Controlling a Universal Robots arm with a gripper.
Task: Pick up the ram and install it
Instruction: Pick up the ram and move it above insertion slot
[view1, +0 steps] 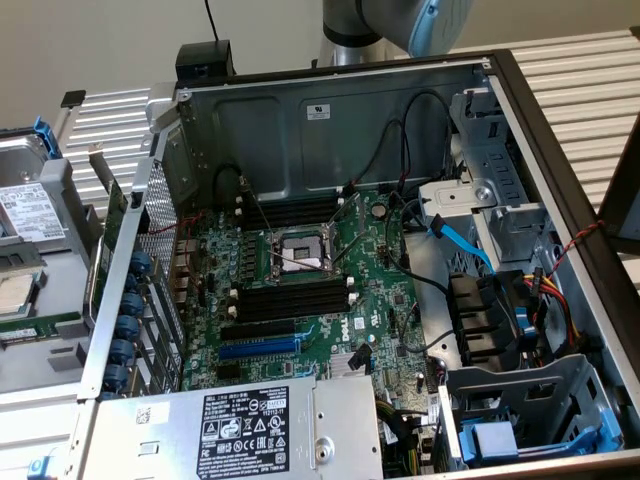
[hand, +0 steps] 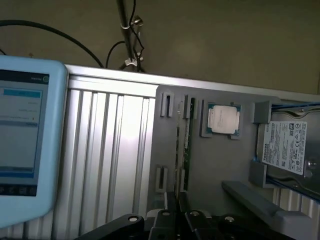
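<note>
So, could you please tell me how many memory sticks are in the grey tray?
1. The memory stick stands on edge in the grey tray, beside the processor chip. Others may be hidden.

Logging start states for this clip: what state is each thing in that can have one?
ram, standing on edge in the tray, not installed
processor, flat in its tray pocket
hard drive, lying label up
computer case, side open
black memory slots, empty
pendant screen, lit
</note>
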